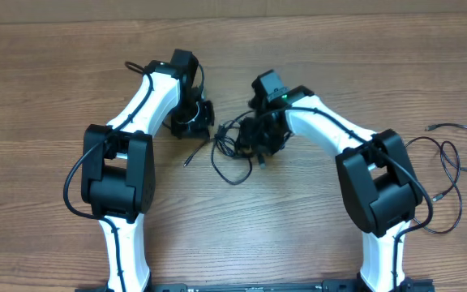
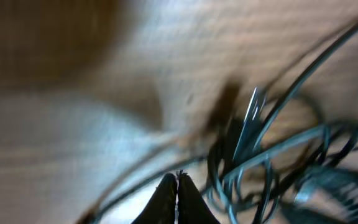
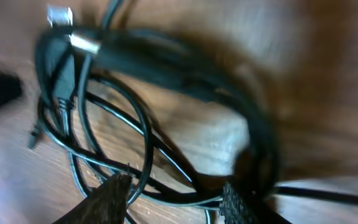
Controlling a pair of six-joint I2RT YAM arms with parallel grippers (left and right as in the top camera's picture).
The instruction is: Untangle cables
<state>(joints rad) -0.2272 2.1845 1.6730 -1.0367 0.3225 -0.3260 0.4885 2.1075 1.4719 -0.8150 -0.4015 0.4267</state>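
Bunched at the middle of the worktop (image 1: pixel 55 81), between the two arms: the cables (image 1: pixel 235 148), looped over one another in a loose knot. Left pincer (image 2: pixel 177 186) closed tip to tip, a thin strand running right by the tips; cannot tell whether pinched or merely beside. Right pincer (image 3: pixel 176 200) spread apart, several loops lying between the fingers, none clamped as far as can be seen. Likely to go wrong from here: pulling from both sides on the same loop and cinching the knot tighter rather than loosening it; dragging the whole bundle across the wood if only one strand is caught; snagging a silver plug (image 3: pixel 59 16) inside a loop. No single long axis to the knot, roughly round; one free end (image 1: pixel 190 159) trailing out on a slant, toward the left arm's side and the robot's base. Well apart on the right, a separate cable (image 1: pixel 454 150) lying in open curves.
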